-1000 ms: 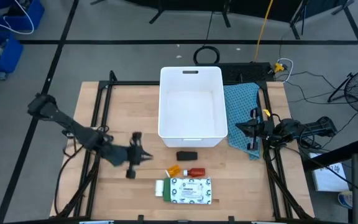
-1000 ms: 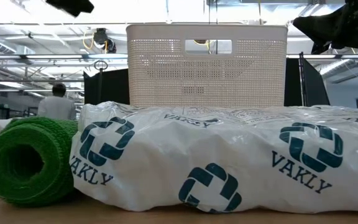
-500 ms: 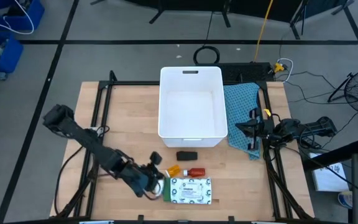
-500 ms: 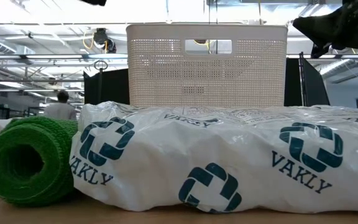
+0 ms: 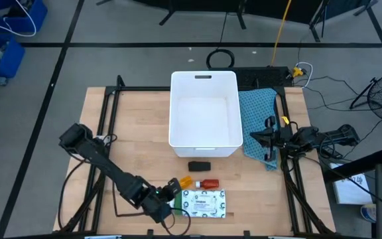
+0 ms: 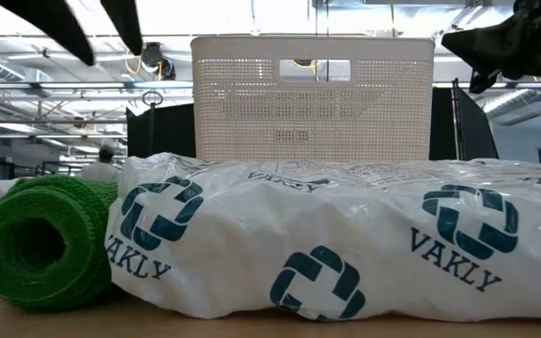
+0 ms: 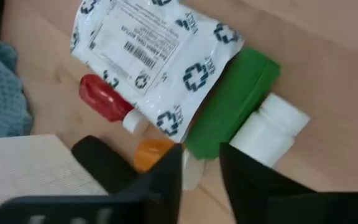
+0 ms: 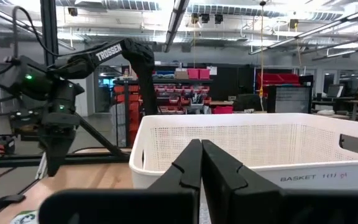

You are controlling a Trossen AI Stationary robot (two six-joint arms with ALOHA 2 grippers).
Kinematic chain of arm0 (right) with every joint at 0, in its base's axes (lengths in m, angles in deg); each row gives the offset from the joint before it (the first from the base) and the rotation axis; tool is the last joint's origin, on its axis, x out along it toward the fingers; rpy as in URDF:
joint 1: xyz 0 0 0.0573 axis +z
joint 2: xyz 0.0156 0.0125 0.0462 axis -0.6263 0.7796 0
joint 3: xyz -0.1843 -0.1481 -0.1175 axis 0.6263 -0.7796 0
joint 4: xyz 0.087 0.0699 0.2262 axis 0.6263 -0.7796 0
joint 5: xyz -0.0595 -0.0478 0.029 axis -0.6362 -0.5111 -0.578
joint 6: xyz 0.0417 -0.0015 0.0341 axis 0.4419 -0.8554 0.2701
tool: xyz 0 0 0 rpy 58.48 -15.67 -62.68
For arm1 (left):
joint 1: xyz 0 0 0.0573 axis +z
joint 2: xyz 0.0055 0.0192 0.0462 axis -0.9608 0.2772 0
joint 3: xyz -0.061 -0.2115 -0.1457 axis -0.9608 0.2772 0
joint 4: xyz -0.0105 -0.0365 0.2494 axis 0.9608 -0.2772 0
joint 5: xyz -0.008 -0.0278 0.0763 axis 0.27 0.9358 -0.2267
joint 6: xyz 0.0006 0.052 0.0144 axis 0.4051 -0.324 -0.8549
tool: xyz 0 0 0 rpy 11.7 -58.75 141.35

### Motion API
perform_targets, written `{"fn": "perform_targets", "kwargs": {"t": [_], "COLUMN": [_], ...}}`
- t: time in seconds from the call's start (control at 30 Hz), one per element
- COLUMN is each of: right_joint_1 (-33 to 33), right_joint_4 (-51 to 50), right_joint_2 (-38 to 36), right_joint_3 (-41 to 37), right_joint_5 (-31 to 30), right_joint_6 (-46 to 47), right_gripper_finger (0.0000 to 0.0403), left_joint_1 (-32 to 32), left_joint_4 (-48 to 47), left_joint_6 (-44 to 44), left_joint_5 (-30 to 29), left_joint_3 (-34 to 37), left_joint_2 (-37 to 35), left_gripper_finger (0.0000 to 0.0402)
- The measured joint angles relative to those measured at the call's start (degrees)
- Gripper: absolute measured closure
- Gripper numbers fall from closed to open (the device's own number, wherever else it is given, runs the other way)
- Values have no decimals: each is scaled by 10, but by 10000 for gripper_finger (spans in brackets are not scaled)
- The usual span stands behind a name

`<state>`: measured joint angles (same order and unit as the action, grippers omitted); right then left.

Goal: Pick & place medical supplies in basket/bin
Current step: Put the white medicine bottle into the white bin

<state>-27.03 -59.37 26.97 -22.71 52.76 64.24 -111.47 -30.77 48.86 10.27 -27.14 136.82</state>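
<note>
The medical supplies lie near the table's near edge: a white packet with green print (image 5: 204, 203), a green roll (image 7: 232, 102), a white bottle (image 7: 269, 127), a red bottle with a white cap (image 5: 209, 183), an orange piece (image 5: 185, 181) and a black piece (image 5: 199, 166). The white basket (image 5: 204, 109) stands behind them at mid-table. My left gripper (image 5: 170, 191) hovers open above the packet's left end, over the green roll and white bottle (image 7: 201, 165); its fingers show high in the low view (image 6: 97, 28). My right gripper (image 5: 265, 139) waits shut over the blue-green cloth.
A blue-green cloth (image 5: 257, 116) lies right of the basket, under my right gripper. Black frame rails (image 5: 101, 133) run along the table's left and right sides. Bare wood (image 5: 131, 126) lies left of the basket. A person (image 6: 101, 164) shows far off in the room.
My left gripper has swung from the table's left toward the near edge and the right, turning toward the packet's left end, and has come further down in the low view. It is opening. The supplies have not moved.
</note>
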Motion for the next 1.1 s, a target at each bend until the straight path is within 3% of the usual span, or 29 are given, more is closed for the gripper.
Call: {"fn": "perform_targets", "kwargs": {"t": [0.23,0.47,0.67,1.1], "right_joint_1": [0,0,0,0], "right_joint_4": [0,0,0,0], "right_joint_2": [0,0,0,0], "right_joint_3": [0,0,0,0], "right_joint_5": [-2,-2,-2,-11], "right_joint_6": [-14,-11,-12,-25], "right_gripper_finger": [403,403,403,403], "left_joint_1": [-8,-21,-20,7], "left_joint_4": [-17,-29,-30,0], "left_joint_6": [-104,-213,-229,-246], "left_joint_5": [-2,-26,-1,83], "left_joint_3": [9,12,12,11], "left_joint_2": [26,62,91,121], "left_gripper_finger": [142,81,88,171]}}
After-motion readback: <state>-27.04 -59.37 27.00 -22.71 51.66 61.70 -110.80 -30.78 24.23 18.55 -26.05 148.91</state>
